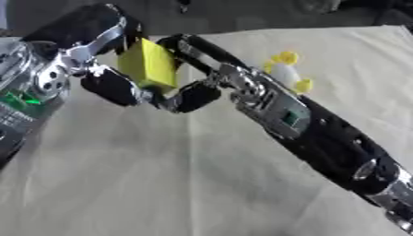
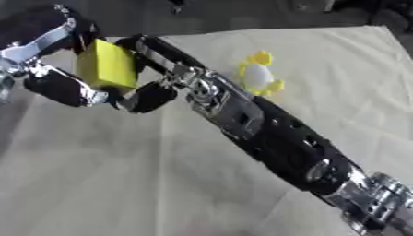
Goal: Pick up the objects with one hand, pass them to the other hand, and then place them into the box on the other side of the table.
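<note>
The yellow block (image 1: 148, 64) is a plain, flat-sided slab of bright yellow, paler on its broad face and a shade darker along its lower edge, with square corners and no markings that can be made out. It is held up above the cream tablecloth (image 1: 161, 184), tilted so that its top leans away toward the far side, in the upper left part of the view. Both hands meet on it. The left hand (image 1: 109, 85) comes in from the left edge, its dark fingers curled under and against the block's left face and lower corner, with a silver-jointed finger running up along the block's upper left edge. The right hand (image 1: 197, 92), at the end of the long black forearm that crosses the table from the lower right corner, has one finger stretched up along the block's right side and a thicker dark digit curled in beneath its lower right corner, so the block sits pinched between the two hands; which hand bears it is hard to judge, since the contact points are blurred. Well apart, on the cloth beyond the right forearm, lies a white and yellow toy (image 2: 258, 73).
</note>
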